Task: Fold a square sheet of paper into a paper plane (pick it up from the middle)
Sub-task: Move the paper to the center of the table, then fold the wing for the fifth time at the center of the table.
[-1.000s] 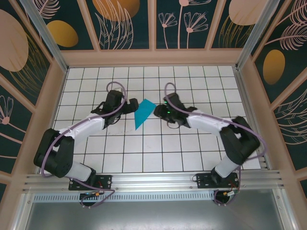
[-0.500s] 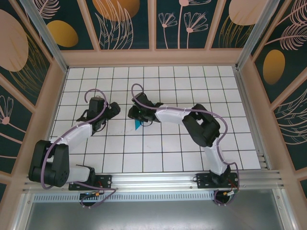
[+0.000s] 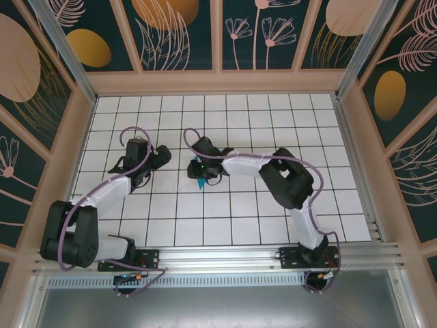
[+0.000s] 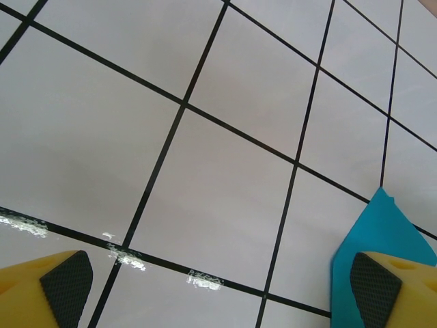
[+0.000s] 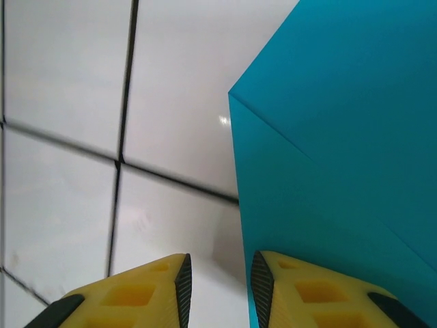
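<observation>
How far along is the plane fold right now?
Done: the paper shows a diagonal crease with overlapping layers. In hand: the right hand is low at its edge, jaws nearly together with nothing between; the left hand hangs open beside it. Left: the paper looks broad, not a dart, so more folds likely remain.

Far tiles of the table [image 3: 273, 113] lie open; the right arm [image 3: 249, 165] stretches across the middle, covering most of the paper [image 3: 200, 183]
</observation>
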`<action>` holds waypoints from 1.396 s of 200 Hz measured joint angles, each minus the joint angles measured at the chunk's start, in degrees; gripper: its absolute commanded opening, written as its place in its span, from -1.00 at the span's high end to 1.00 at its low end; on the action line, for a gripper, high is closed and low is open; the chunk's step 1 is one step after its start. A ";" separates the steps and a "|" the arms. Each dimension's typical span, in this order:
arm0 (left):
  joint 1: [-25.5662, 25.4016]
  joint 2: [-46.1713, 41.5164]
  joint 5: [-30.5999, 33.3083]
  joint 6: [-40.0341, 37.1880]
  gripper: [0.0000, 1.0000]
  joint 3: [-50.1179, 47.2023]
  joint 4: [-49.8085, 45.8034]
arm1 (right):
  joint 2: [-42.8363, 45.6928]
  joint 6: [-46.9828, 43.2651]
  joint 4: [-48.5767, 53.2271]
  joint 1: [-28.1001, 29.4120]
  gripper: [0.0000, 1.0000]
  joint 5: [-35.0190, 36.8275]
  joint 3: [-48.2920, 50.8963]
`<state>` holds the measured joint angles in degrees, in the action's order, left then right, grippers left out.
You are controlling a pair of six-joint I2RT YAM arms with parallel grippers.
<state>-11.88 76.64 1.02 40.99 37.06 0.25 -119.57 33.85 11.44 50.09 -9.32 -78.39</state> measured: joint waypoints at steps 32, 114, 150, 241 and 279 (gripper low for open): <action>0.00 0.00 -1.31 -0.22 -0.97 0.00 0.07 | 7.13 -11.04 2.47 -1.81 0.33 -2.38 9.14; 0.00 0.35 -8.74 -1.07 -0.97 -0.02 3.08 | 19.52 0.94 4.61 -3.21 0.37 3.74 13.27; 0.00 1.86 -11.15 -1.64 -0.97 -0.02 3.80 | 17.73 11.61 4.44 2.93 0.41 9.01 12.61; 0.00 3.74 -14.36 -1.79 -0.97 -0.02 5.42 | 13.99 19.10 4.09 1.79 0.40 10.78 17.05; 0.00 4.59 -15.76 -1.77 -0.97 -0.02 6.60 | 17.66 18.10 -0.24 0.46 0.39 9.81 22.56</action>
<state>-11.88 81.23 -14.74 39.22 37.04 6.85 -101.91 51.94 11.20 50.54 0.49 -55.83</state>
